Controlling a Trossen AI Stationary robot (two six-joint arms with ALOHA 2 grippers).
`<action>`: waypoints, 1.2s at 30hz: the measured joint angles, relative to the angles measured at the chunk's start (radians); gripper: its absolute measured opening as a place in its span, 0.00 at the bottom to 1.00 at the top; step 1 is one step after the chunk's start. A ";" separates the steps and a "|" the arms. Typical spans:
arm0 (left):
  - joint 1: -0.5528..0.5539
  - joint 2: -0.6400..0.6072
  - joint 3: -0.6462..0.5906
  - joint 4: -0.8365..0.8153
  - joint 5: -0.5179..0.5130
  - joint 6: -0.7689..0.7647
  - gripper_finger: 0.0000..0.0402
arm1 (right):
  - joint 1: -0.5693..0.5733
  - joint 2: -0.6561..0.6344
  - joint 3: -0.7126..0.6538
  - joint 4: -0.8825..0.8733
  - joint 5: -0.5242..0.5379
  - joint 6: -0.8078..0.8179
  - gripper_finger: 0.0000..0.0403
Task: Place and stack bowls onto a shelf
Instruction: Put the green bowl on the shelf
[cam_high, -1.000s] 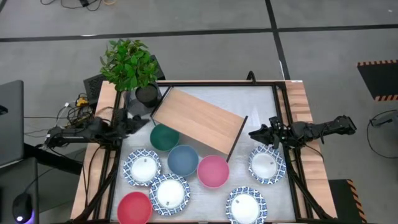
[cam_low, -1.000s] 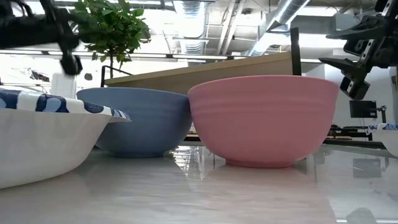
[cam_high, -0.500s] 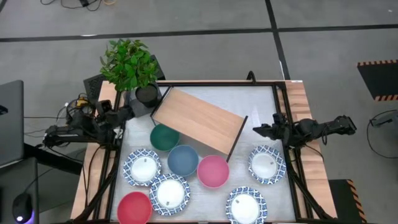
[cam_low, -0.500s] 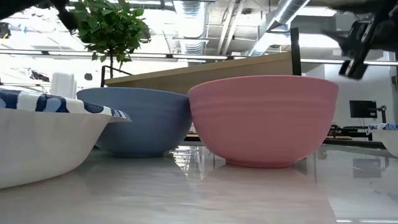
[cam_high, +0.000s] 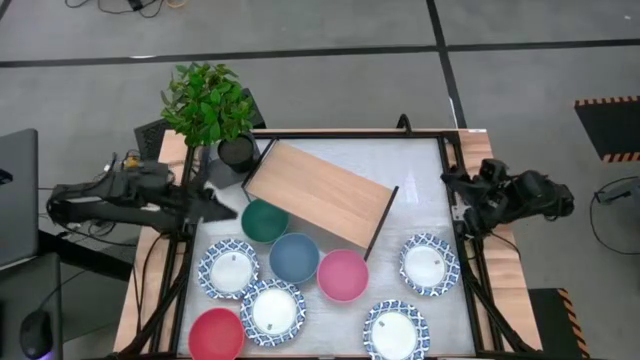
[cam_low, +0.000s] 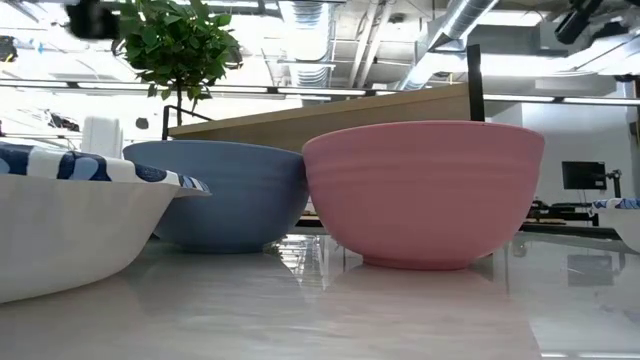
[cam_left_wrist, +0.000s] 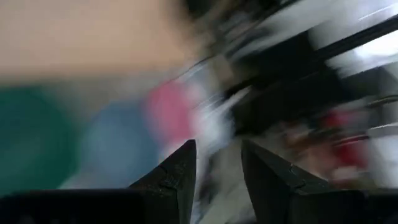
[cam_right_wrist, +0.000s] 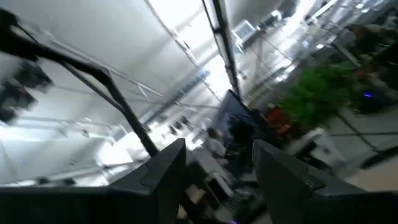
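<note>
Right arm just pulled back to the table edge, left arm swung in: left gripper (cam_high: 215, 205) near the round green bowl (cam_high: 264, 220), right gripper (cam_high: 458, 190) tucked up. Jaws open, empty. Long light wooden shelf (cam_high: 320, 193) sits bare, bowls clustered below it, so stacking hasn't started.

Four patterned white bowls (cam_high: 228, 270), four plain bowls (cam_high: 343, 275), one shelf (cam_high: 318, 192), one plant (cam_high: 208, 105).

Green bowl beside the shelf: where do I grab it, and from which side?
Probably take the green bowl by its rim on the left arm's side. It sits upright, mouth up, but the shelf crowds its far edge and the blue bowl its near right. The left gripper is closest.
</note>
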 joint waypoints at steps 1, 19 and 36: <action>0.000 0.033 0.036 -0.124 0.000 0.006 0.28 | 0.000 0.000 0.023 -0.055 0.014 -0.005 0.53; -0.061 0.256 -0.029 -0.534 -0.032 0.249 0.30 | 0.000 0.000 0.063 -0.379 0.066 0.100 0.53; -0.217 0.400 -0.162 -0.429 -0.075 0.230 0.58 | 0.000 0.000 0.063 -0.439 0.084 0.099 0.53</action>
